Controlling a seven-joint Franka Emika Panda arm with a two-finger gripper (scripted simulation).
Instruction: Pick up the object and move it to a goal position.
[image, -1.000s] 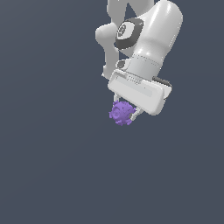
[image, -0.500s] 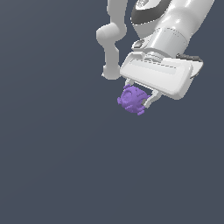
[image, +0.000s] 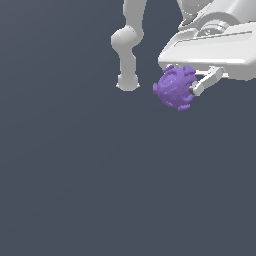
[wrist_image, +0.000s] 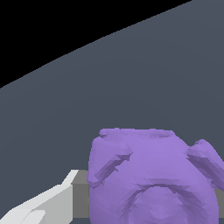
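The object (image: 175, 87) is a small purple knobbly lump, held between the fingers of my white gripper (image: 184, 89) at the upper right of the exterior view, well above the grey floor. One finger (image: 207, 82) shows on the lump's right side; the other is hidden behind it. In the wrist view the lump (wrist_image: 153, 175) fills the lower part of the picture, with one white finger (wrist_image: 43, 205) beside it.
The arm's base and lower links (image: 127, 55) stand at the top middle of the exterior view. The grey floor (image: 100, 175) spreads below. In the wrist view the floor (wrist_image: 144, 74) ends at a black edge.
The gripper, with the lump in it, has risen and moved toward the exterior view's right, and looms larger in the picture.
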